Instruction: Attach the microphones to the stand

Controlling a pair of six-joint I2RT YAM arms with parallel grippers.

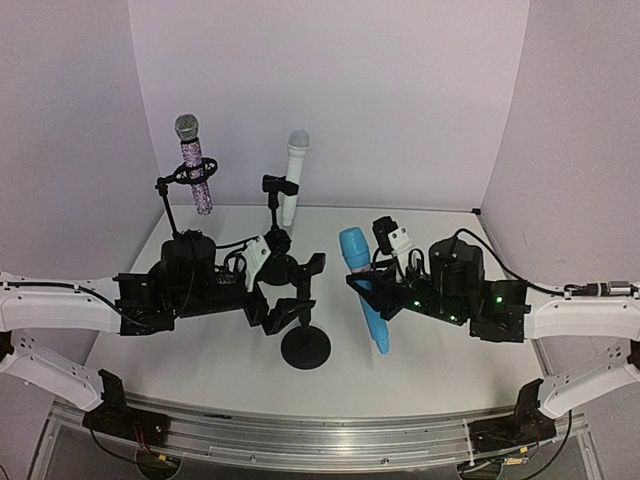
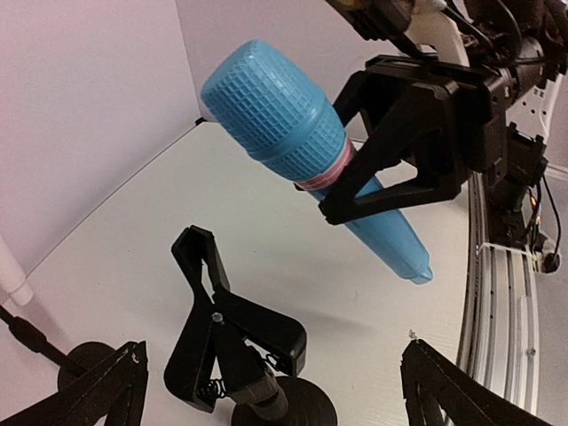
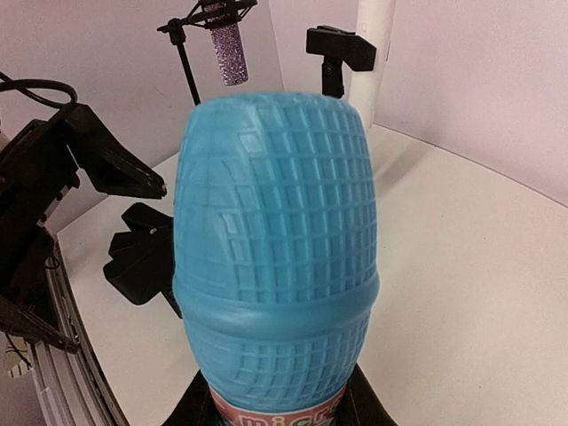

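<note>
The light blue microphone [image 1: 362, 288] hangs tilted above the table, head up, with my right gripper [image 1: 372, 284] shut on its body just below the head. In the right wrist view its ribbed head [image 3: 275, 257] fills the frame and hides most of my right gripper [image 3: 275, 415]. My left gripper [image 1: 296, 290] stands open around the short stand's empty black clip [image 2: 222, 324]. The blue microphone [image 2: 293, 133] is above and beyond that clip, apart from it. The purple-glitter microphone [image 1: 196, 165] and the white microphone [image 1: 294, 175] sit upright in clips on taller stands at the back.
The short stand's round black base [image 1: 305, 347] rests on the white table [image 1: 430, 350] between the arms. White walls close the back and sides. A metal rail [image 1: 320, 440] runs along the near edge.
</note>
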